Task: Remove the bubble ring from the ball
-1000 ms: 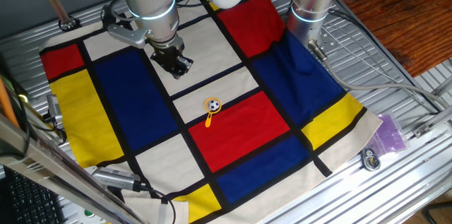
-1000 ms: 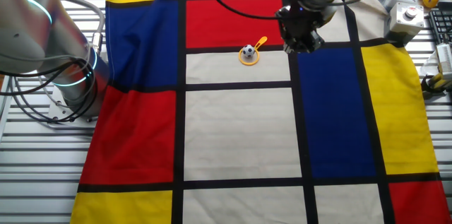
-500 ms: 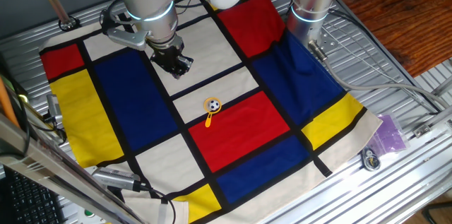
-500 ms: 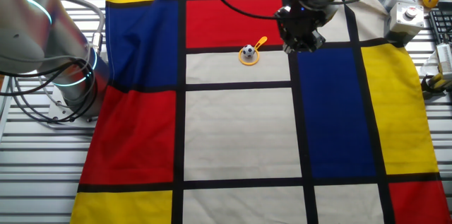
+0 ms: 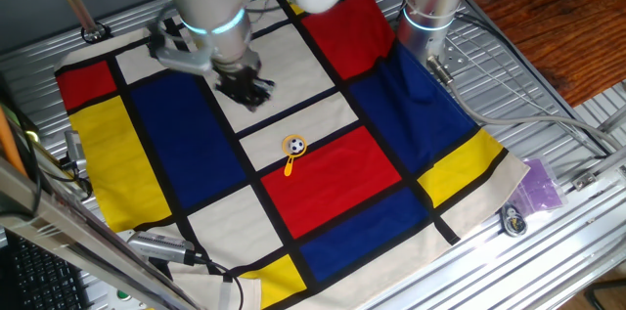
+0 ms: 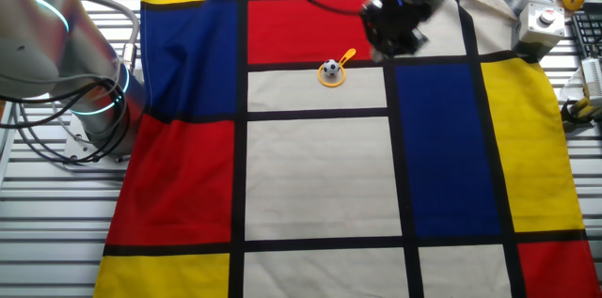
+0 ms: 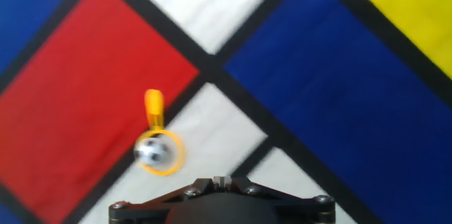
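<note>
Yellow-orange bubble ring [image 5: 292, 152] encircling soccer ball [image 5: 294, 144]; gripper [image 5: 245, 90] hovering apart, jaws closed. Risk: ball rolling w/ careless lift.

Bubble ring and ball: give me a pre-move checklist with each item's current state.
1. Bubble ring encircles the ball on the cloth: ok.
2. Ring handle free of obstruction, lying over the red panel: ok.
3. End effector carries nothing and is away from the ring: ok.
4. End effector opening: closed, though the fingers are blurred in both fixed views.
5. Ring and ball visible in the hand view: ok, though blurred.
6. Arm steady: not ok; motion blur suggests movement.
</note>
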